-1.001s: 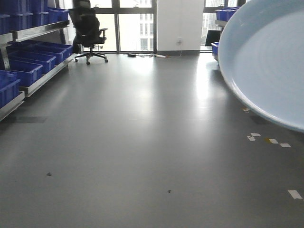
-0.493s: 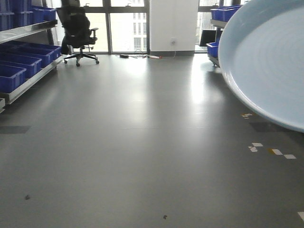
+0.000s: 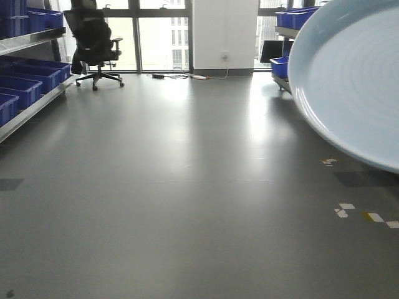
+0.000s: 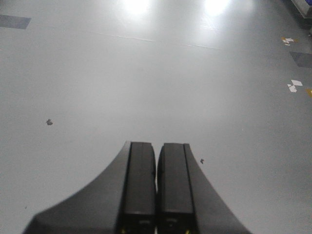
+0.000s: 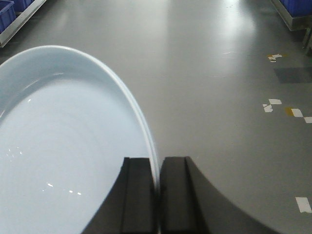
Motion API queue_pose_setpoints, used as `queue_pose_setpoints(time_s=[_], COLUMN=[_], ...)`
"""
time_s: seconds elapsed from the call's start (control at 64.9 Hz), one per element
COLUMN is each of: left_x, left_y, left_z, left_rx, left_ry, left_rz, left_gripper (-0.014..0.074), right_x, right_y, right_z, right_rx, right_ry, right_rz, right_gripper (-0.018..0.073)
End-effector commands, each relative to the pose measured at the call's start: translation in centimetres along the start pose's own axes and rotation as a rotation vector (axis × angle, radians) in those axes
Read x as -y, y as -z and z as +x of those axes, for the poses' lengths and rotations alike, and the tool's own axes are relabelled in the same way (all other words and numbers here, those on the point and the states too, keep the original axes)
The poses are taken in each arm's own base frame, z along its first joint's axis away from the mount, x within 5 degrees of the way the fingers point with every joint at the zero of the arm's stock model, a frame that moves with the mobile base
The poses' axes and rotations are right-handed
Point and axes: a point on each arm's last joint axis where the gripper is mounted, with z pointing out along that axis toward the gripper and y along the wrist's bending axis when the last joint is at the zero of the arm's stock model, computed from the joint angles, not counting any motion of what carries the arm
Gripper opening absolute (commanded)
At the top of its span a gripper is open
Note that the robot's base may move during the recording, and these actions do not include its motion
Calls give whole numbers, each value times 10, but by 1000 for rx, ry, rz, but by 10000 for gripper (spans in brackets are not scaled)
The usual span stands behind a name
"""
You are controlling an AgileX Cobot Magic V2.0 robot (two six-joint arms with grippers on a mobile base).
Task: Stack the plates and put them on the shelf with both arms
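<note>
Exterior front-facing view is mostly grey glossy floor [image 3: 187, 205], running back to windows and a white wall. Next in size is the pale blue plate [image 3: 355, 81], filling the upper right corner, held up in the air and tilted with its hollow face toward the camera. From the right wrist the plate [image 5: 63, 146] spreads out to the left of the right gripper [image 5: 158, 168]. Its rim passes straight between the two black fingers, which pinch it at the edge. Only one dish is held.

A metal rack [image 3: 31, 106] with blue bins [image 3: 25, 87] lines the left side, and a black office chair [image 3: 92, 43] stands beyond it. The left gripper [image 4: 157, 151] hangs over bare floor, fingers pressed together on nothing. Small tape marks [image 3: 368, 217] lie on the floor at lower right.
</note>
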Motion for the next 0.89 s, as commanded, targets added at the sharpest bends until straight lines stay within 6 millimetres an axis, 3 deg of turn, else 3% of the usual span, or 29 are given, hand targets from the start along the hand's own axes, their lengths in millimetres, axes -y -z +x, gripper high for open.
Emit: queue_pose_setpoints(time_s=[0.0, 0.878], left_x=[2, 2], left_y=[3, 3], left_z=[-16, -16], left_rx=[103, 103], left_ry=[11, 11], left_rz=[13, 13], left_gripper=[90, 90], right_x=[-2, -2], right_y=[4, 4], right_z=[-20, -19], right_rx=[133, 132], right_ry=[5, 5], right_rz=[-7, -7], right_gripper=[22, 22])
